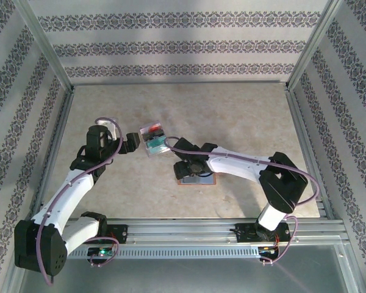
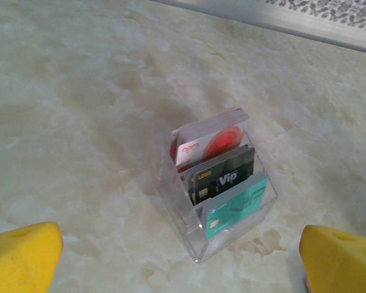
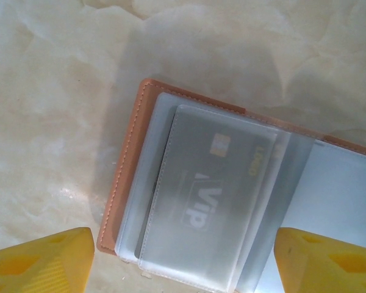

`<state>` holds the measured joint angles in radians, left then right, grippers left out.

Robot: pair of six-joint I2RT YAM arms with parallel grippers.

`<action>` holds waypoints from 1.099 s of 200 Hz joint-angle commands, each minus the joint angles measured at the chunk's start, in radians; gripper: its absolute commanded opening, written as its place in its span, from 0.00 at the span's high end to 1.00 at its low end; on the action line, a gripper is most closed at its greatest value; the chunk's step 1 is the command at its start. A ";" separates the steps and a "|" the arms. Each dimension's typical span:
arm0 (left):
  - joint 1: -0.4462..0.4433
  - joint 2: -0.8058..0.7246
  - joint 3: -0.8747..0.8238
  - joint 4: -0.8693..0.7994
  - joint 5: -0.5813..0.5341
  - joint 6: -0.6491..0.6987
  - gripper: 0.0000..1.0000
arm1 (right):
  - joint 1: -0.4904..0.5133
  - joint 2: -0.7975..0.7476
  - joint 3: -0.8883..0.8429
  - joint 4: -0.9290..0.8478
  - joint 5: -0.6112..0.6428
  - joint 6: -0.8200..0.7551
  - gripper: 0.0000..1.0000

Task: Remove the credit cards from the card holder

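The card holder, a reddish-brown leather wallet, lies open on the table with its translucent plastic sleeves up. One sleeve holds a dark credit card marked "Vip". My right gripper hovers open just above it, its yellow fingertips standing either side of the sleeve and touching nothing. In the top view the wallet shows partly under that gripper. My left gripper is open and empty, facing a clear stand with a red-and-white card, a dark card and a teal card.
The clear acrylic stand sits mid-table between the two grippers, with my left gripper close to its left. Aluminium frame posts and patterned walls enclose the marbled tabletop.
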<state>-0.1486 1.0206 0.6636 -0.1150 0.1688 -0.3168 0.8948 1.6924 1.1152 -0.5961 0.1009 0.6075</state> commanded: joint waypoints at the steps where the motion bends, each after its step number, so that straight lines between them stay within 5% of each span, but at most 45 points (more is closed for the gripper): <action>1: 0.007 -0.012 -0.022 0.047 -0.055 -0.048 0.01 | 0.015 0.037 0.036 -0.047 0.013 0.014 0.23; 17: 0.008 -0.003 -0.025 0.047 -0.054 -0.051 0.01 | 0.016 0.053 0.035 -0.051 0.013 0.022 0.38; 155: 0.007 0.032 -0.019 0.048 -0.041 -0.049 0.01 | 0.017 0.151 0.033 -0.056 0.008 0.034 0.38; 220: 0.008 0.028 -0.009 0.038 -0.040 -0.048 0.01 | 0.016 0.142 0.028 -0.063 0.027 0.032 0.61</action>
<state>-0.1486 1.0512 0.6468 -0.0906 0.1299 -0.3531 0.9016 1.8156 1.1393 -0.6239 0.1001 0.6300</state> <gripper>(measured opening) 0.993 0.422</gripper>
